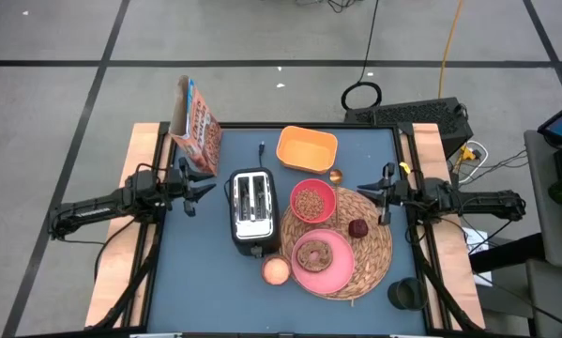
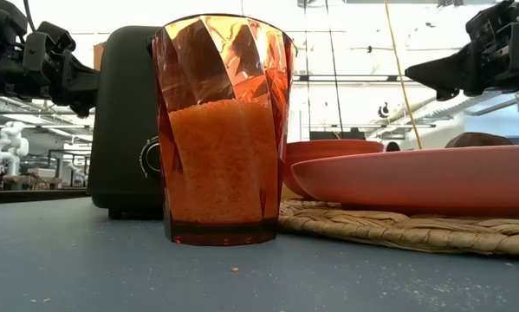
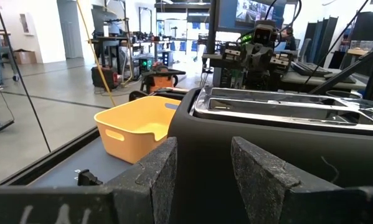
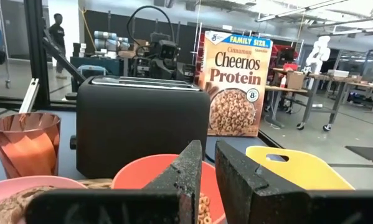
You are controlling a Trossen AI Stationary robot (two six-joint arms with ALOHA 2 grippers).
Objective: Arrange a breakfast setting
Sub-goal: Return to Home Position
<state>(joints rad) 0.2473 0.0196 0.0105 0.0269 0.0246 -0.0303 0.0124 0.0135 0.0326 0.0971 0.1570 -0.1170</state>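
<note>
Your blue table point(image 1: 205, 282) has the round straw mat point(image 1: 374, 246) on its right half. Nearest the front, the pink plate point(image 1: 342, 274) sits on the mat with the ring of bread point(image 1: 314, 253) on it, and an orange cup point(image 1: 275, 270) stands just beside it. Behind them the dark-red fruit point(image 1: 357, 228) lies on the mat, and the pink bowl point(image 1: 332, 201) (cereal inside) sits at the mat's far edge. The left gripper point(image 1: 198, 188) hovers beside the toaster point(image 1: 253, 211), fingers slightly apart and empty. The right gripper point(image 1: 385, 202) hangs over the mat's right edge, fingers nearly together and empty.
</note>
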